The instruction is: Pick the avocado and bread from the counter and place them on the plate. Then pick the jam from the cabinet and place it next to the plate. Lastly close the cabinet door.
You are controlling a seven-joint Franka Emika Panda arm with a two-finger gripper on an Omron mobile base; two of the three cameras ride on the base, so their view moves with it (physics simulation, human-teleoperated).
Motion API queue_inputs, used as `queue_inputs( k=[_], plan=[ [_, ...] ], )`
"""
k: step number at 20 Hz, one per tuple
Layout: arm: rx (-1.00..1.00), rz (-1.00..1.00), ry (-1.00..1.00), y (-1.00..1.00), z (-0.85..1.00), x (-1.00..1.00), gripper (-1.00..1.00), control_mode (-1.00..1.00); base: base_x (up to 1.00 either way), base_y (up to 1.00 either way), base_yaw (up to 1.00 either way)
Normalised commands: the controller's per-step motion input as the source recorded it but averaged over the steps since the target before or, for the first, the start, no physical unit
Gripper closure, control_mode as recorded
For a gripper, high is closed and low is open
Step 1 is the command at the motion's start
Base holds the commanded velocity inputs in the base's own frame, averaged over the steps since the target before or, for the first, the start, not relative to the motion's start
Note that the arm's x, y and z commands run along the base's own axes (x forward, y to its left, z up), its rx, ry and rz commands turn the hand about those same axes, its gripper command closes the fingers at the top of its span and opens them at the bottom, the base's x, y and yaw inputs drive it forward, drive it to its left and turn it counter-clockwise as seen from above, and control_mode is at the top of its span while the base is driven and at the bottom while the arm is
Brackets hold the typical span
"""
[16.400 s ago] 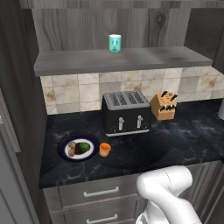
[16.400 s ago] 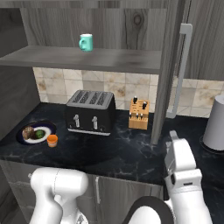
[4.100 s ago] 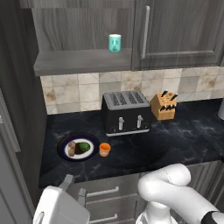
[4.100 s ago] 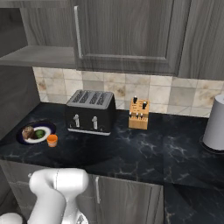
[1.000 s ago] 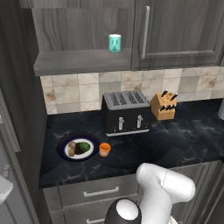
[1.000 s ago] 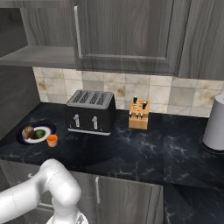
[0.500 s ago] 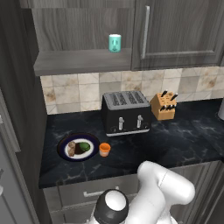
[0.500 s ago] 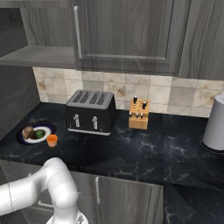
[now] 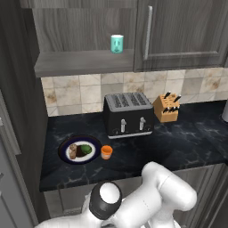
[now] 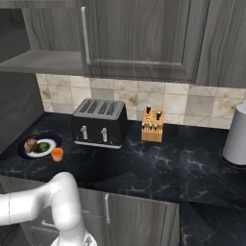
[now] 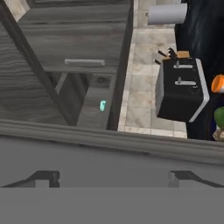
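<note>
Black marble counter (image 9: 187, 147) runs under grey wall cabinets, with a beige tiled wall behind it. Down at the bottom of the hand view the gripper (image 11: 114, 178) shows its two dark tips set far apart, jaws wide with nothing between them, and that view is rolled on its side. Outward from there, the white arm (image 9: 147, 200) bends low in front of the counter's edge, above the grey drawers (image 10: 120, 211). On the counter's left end sits the plate (image 9: 66, 144), carrying the avocado (image 9: 87, 149) and the bread (image 9: 73, 151) side by side, touching or nearly so. The jam (image 9: 106, 152) stands on the counter just beside the plate, on its right in the left base view, close to it but apart. Behind the jam stands a black toaster (image 9: 128, 114), then a wooden knife block (image 9: 166, 107), and a pale paper towel roll farther right. Above, the cabinet door (image 9: 182, 31) with its silver handle (image 9: 148, 26) lies flush with its frame, closed. Left of it an open shelf (image 9: 84, 62) holds a teal cup (image 9: 117, 43)
</note>
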Motion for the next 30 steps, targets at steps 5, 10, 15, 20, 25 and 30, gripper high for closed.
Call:
queue_inputs(
  k=[5, 10, 15, 20, 25, 30],
  plan=[
    [-0.1, -0.1, 0.07, 0.38, 0.96, -0.05, -1.0, -1.0, 0.0, 0.0, 0.0],
    [-0.07, -0.1, 0.0, 0.32, 1.0, -0.27, -1.0, -1.0, 0.0, 0.0, 0.0],
    [-0.08, -0.1, 0.0, 0.27, 1.0, -0.2, -1.0, -1.0, 0.0, 0.0, 0.0],
    [-0.01, -0.14, 0.0, -0.01, 1.0, -0.23, -1.0, -1.0, 0.0, 0.0, 0.0],
    [0.02, -0.2, -0.01, -0.54, 1.0, -0.44, -1.0, -1.0, 0.0, 0.0, 0.0],
    [0.1, -0.26, -0.06, -0.98, 0.92, -0.64, -1.0, -1.0, 0.0, 0.0, 0.0]
  ],
)
